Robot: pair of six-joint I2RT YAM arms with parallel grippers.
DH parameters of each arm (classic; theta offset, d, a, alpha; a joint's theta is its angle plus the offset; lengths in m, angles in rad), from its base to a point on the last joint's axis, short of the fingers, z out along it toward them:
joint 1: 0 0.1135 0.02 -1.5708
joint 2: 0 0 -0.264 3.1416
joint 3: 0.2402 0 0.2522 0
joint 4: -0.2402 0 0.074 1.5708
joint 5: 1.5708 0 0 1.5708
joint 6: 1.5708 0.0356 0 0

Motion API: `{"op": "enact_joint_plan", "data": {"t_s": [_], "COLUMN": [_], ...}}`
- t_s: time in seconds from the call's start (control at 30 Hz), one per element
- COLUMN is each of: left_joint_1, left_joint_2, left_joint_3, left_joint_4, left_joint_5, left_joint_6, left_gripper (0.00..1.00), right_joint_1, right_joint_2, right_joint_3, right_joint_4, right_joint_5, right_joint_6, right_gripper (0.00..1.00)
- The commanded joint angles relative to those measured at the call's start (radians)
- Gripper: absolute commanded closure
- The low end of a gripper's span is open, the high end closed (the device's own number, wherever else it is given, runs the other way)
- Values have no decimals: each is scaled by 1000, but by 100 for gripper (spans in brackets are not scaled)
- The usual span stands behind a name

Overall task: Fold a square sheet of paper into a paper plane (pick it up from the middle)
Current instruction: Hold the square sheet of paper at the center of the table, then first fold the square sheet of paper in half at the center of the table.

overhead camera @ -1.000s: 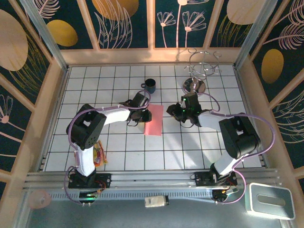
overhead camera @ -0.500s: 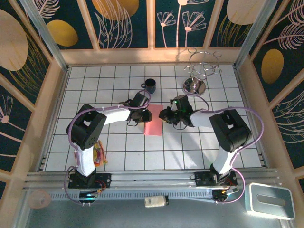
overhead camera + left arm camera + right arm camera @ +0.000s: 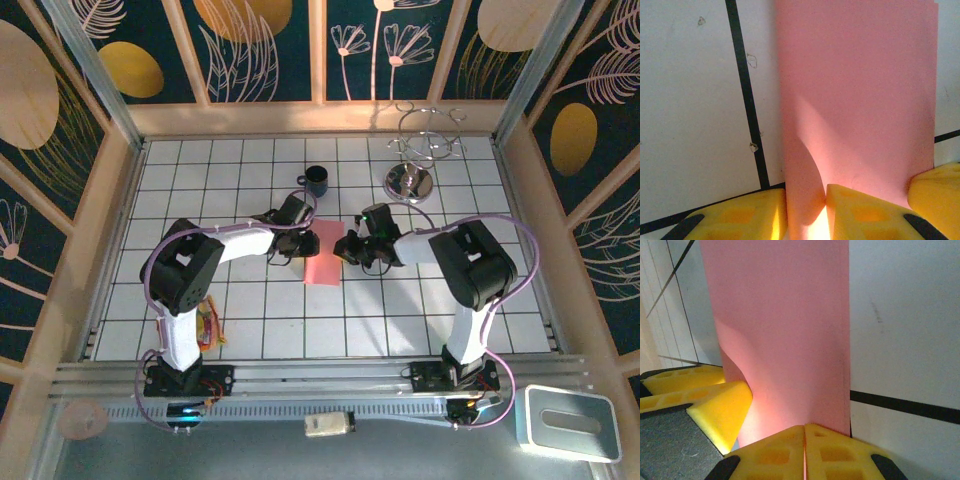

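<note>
- top camera looks down from high on the whole tiled table (image 3: 250, 310).
- both wrist cameras sit low and very close to the pink paper (image 3: 855, 100).
- all views share it.

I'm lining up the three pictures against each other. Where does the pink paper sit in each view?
Top external: paper mid-table, nearer than the dark cup.
Left wrist: paper right of centre, from the top edge nearly to the bottom.
Right wrist: paper left of centre, from the top edge nearly to the bottom.
Shared landmark: black tile lines beside the paper.
</note>
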Motion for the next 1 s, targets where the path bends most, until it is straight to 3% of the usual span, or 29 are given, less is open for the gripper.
{"op": "enact_joint_plan", "data": {"t_s": [0.0,0.07,0.27,0.43,0.77,0.97], "left_joint_1": [-5,-5,0,14,30,31], "left_joint_2": [141,87,-112,-202,-154,-87], "left_joint_3": [-61,-39,59,80,-23,-30], "left_joint_4": [-44,-60,-95,-68,205,184], "left_joint_5": [-57,-66,-188,-175,301,332], "left_joint_6": [-15,-17,1,9,-157,-177], "left_gripper": [69,68,53,51,76,87], "right_joint_1": [-5,-14,-39,-42,-42,-42], "right_joint_2": [58,86,148,174,198,204], "right_joint_3": [17,26,81,122,141,152], "right_joint_4": [-136,-180,-289,-342,-391,-407], "right_joint_5": [56,73,109,129,150,158], "right_joint_6": [-78,-117,-231,-267,-284,-289], "right_gripper": [91,93,94,95,95,95]}}
